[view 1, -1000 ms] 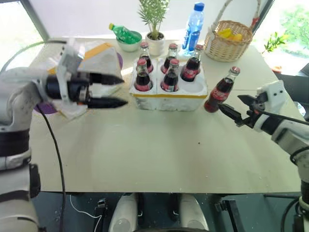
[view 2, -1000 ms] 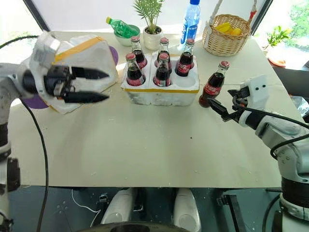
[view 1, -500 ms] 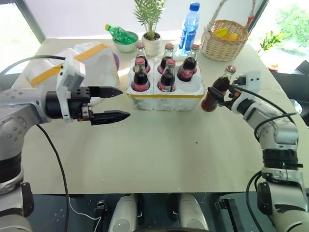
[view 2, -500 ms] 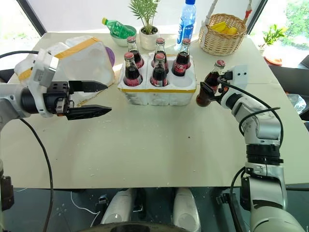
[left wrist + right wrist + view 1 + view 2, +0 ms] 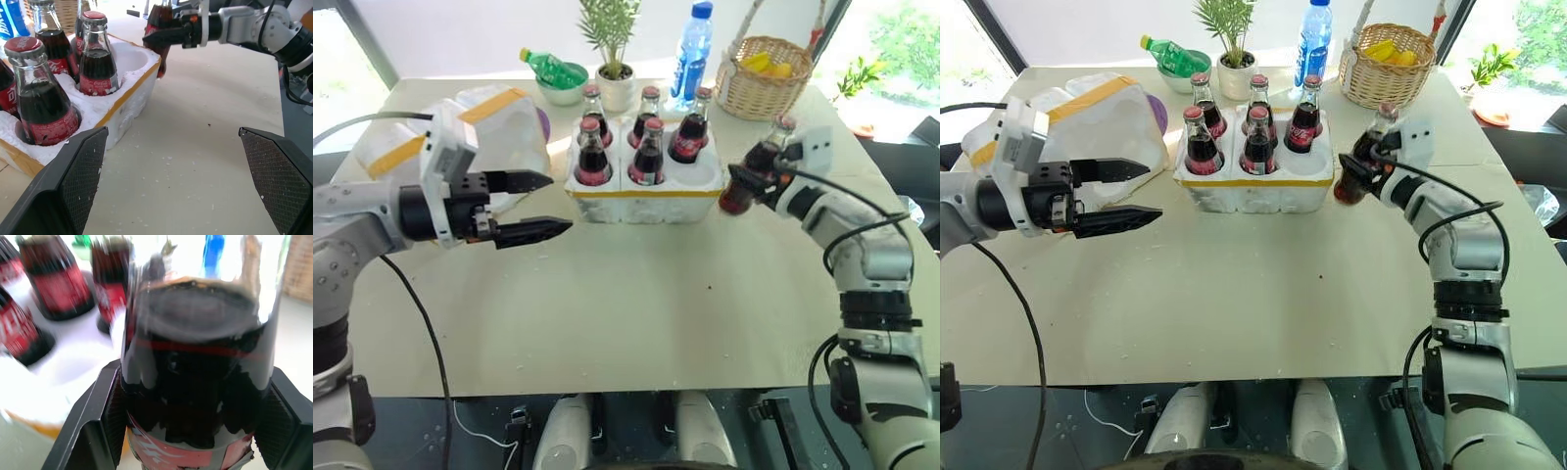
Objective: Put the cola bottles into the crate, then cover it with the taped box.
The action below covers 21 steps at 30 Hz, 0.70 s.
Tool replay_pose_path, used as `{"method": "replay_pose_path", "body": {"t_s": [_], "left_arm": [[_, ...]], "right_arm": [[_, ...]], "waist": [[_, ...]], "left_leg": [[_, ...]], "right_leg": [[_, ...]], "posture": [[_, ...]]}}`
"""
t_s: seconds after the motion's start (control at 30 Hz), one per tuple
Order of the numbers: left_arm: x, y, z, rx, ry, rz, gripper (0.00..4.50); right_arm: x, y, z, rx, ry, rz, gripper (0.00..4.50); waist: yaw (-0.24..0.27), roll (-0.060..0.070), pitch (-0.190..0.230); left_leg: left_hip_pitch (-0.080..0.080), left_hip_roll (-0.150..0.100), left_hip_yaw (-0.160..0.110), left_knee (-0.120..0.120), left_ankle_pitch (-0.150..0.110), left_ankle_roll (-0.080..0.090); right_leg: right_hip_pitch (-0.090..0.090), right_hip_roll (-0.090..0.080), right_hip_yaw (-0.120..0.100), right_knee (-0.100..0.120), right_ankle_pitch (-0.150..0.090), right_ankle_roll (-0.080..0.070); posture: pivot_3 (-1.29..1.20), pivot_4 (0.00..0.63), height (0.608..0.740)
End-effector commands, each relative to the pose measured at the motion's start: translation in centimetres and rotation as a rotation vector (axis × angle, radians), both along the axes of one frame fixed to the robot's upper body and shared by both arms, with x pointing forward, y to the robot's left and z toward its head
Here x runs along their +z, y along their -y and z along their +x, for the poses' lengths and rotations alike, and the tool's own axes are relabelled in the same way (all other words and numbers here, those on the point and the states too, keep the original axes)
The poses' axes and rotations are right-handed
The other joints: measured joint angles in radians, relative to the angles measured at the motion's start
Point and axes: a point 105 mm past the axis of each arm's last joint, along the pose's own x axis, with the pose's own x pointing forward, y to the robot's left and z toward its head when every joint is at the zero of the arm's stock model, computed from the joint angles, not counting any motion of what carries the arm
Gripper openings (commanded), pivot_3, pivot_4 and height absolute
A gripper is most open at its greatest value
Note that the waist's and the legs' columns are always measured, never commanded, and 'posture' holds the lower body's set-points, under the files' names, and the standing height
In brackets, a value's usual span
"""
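Held item: sixth small glass cola bottle, dark liquid, red label (image 5: 749, 176), clamped between the two black fingers of the right gripper (image 5: 756, 182); jaws closed on the lower body, seen flanking the glass on both sides in the right wrist view.
Bottle axis: tilted, cap leaning up and away toward the wicker basket (image 5: 769, 76), base lowest and nearest the tray.
Bottle position: just beside the right end of the low white foam six-well crate with the yellow tape band (image 5: 646, 201); base appears a little above the table, contact not certain.
Crate fill: five cola bottles (image 5: 594, 157) standing upright in wells; one well empty, the near-right corner (image 5: 128, 55).
Key relation: empty well lies toward the robot's left of the held bottle, directly next to it across the crate's end wall; base judged still below rim level.
Next move needs: lift over the rim, short shift leftward, bring the long axis upright, then lower straight into the well.
Nearer arm: right, by far.
Left gripper (image 5: 533, 205): jaws spread wide, nothing between them, hovering near the crate's left end and pointing toward it.
Taped box: large white foam shell with yellow tape bands (image 5: 494, 122), resting on the table behind the left gripper, left of the crate.
Risk (judgement): tilted base catching the foam rim, or knocking the neighbouring upright bottle.
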Motion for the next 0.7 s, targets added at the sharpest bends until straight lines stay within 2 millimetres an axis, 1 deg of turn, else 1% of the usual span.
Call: {"method": "replay_pose_path", "body": {"t_s": [0.03, 0.07, 0.13, 0.23, 0.33, 0.4, 0.53, 0.7], "left_arm": [[1.2, -0.6, 0.0, 0.025, 0.067, -0.010, 4.50], [1.1, -0.7, 0.1, 0.032, 0.070, -0.008, 4.50], [1.0, -0.7, 0.3, 0.040, 0.073, -0.004, 4.50], [1.0, -0.7, 0.4, 0.044, 0.078, -0.004, 4.50], [1.1, -0.7, 0.5, 0.053, 0.087, -0.006, 4.50], [1.2, -0.9, 0.4, 0.063, 0.093, -0.005, 4.50], [1.2, -1.2, 0.4, 0.079, 0.095, -0.003, 4.50], [1.1, -1.4, 0.3, 0.094, 0.094, 0.000, 4.50]], "right_arm": [[8.9, -2.0, -2.3, 0.109, 0.259, 0.028, 2.73], [9.4, -2.8, -2.4, 0.138, 0.257, 0.033, 2.73], [9.7, -4.0, -2.5, 0.178, 0.248, 0.029, 2.73], [9.1, -5.2, -2.5, 0.212, 0.217, -0.001, 2.73], [6.5, -5.9, -2.0, 0.207, 0.134, -0.071, 2.73], [4.8, -6.0, -1.6, 0.192, 0.084, -0.103, 2.73], [2.4, -6.5, -1.2, 0.205, 0.012, -0.107, 2.73], [0.2, -7.2, -0.3, 0.203, -0.037, -0.112, 2.73]], "waist": [[0.000, 0.000, 0.000], [0.000, 0.000, 0.000], [0.000, 0.000, 0.000], [0.004, -0.001, 0.000], [0.005, -0.001, 0.000], [0.005, -0.001, 0.000], [0.004, -0.001, 0.000], [0.003, -0.001, 0.000]], "left_leg": [[0.000, 0.000, 0.000, 0.000, 0.000, 0.000], [0.000, 0.000, 0.000, -0.001, 0.000, 0.000], [0.000, 0.000, 0.000, -0.003, 0.000, -0.001], [0.000, 0.000, 0.000, -0.005, 0.000, -0.001], [0.000, -0.001, 0.001, -0.005, 0.000, -0.001], [0.000, -0.001, 0.001, -0.005, 0.000, -0.001], [0.000, -0.001, 0.001, -0.005, 0.001, -0.001], [0.000, -0.001, 0.001, -0.007, 0.001, -0.001]], "right_leg": [[0.000, 0.000, 0.000, 0.000, 0.000, 0.000], [-0.001, 0.000, 0.000, 0.000, 0.000, 0.000], [-0.001, 0.001, 0.000, 0.000, 0.000, 0.000], [-0.001, 0.001, 0.000, 0.000, 0.000, 0.000], [0.000, 0.000, 0.000, 0.000, 0.000, 0.000], [0.000, -0.001, 0.000, 0.000, 0.000, 0.000], [-0.001, 0.000, 0.000, 0.000, 0.000, 0.000], [-0.001, 0.000, 0.000, -0.001, 0.000, 0.000]], "posture": [[0.00, 0.150, 0.740], [0.00, 0.150, 0.740], [0.00, 0.150, 0.740], [0.00, 0.150, 0.740], [0.00, 0.150, 0.740], [0.00, 0.150, 0.740], [0.00, 0.150, 0.740], [0.00, 0.150, 0.740]]}}
